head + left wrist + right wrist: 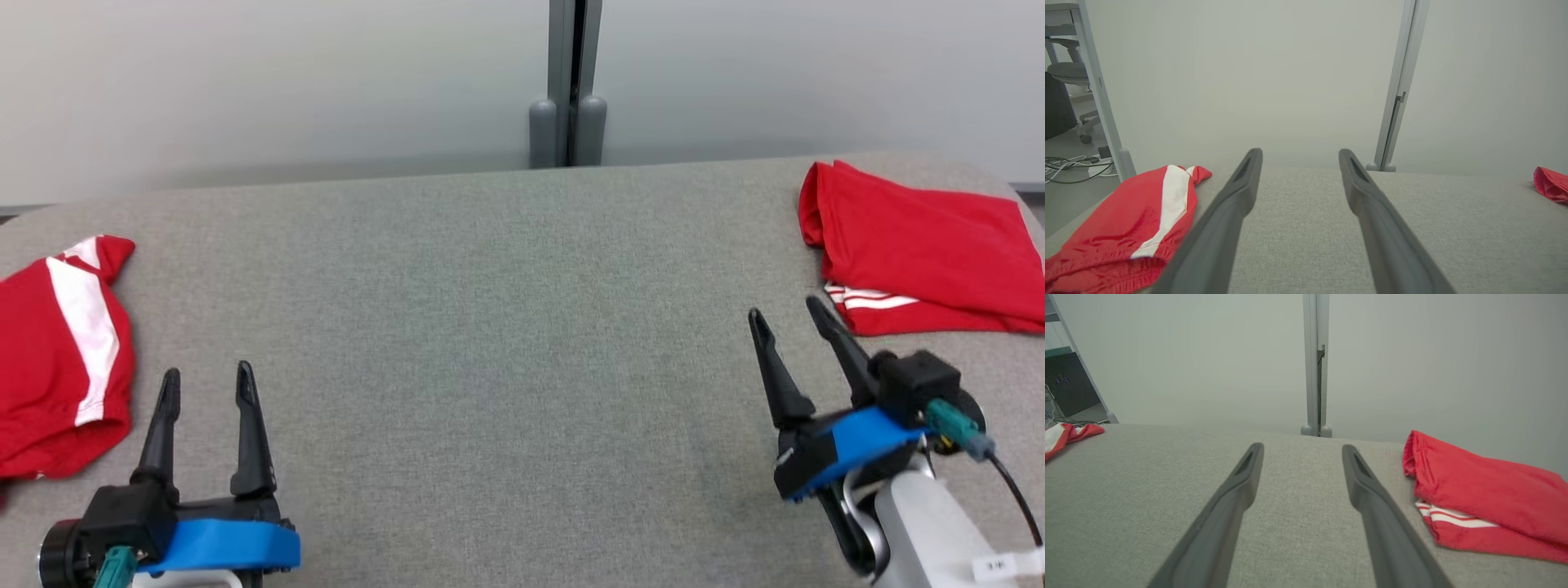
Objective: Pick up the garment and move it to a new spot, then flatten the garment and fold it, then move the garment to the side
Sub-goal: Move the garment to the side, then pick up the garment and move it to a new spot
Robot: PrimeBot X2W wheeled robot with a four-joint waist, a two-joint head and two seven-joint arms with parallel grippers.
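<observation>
Presently, both sets of jaws are seen parted and empty. The unfolded red garment (pixel 57 351) is found at the left edge of the bench (pixel 506 327), just left of the left gripper (pixel 207 374), long axis running front to back; that arm is judged nearer. A folded red garment (pixel 922 245) lies just beyond the right gripper (pixel 784 310).

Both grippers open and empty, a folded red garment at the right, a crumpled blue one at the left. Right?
No: the crumpled garment at the left is red with a white stripe, not blue, as the head view shows. The rest holds.
</observation>
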